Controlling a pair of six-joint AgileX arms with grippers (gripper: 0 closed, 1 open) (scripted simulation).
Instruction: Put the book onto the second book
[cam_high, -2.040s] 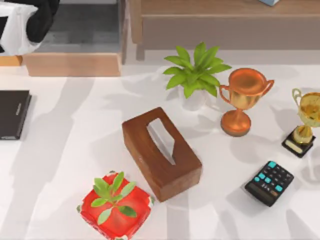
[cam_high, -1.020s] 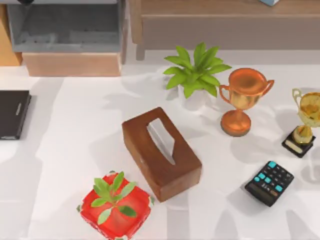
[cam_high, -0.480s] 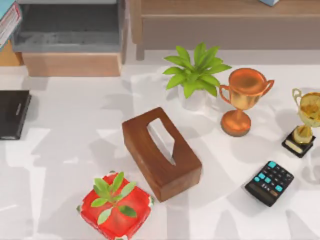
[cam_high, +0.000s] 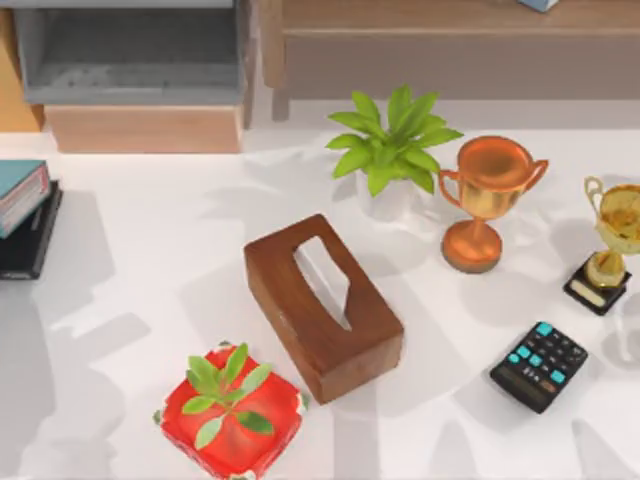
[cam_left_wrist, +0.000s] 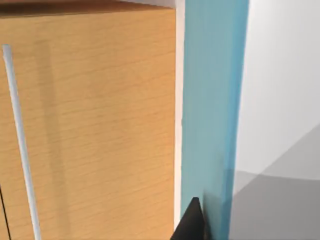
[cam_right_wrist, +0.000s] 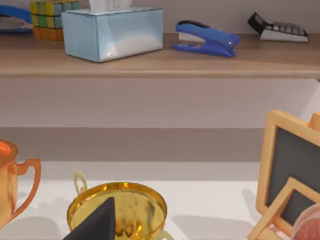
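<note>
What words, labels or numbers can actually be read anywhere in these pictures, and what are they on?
None can be read.
Calculator by the table's right edge: its keys show no readable figures.
Second calculator on the shelf: keys too small to read.
Gold trophy: pale plate on its base, too small to read.
Black book under the teal book: no lettering legible.

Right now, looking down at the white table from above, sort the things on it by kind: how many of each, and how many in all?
Books: 2, the book on the second book
Plants: 2
Trophies: 2
Tissue boxes: 1
Calculators: 1
Total: 8
</note>
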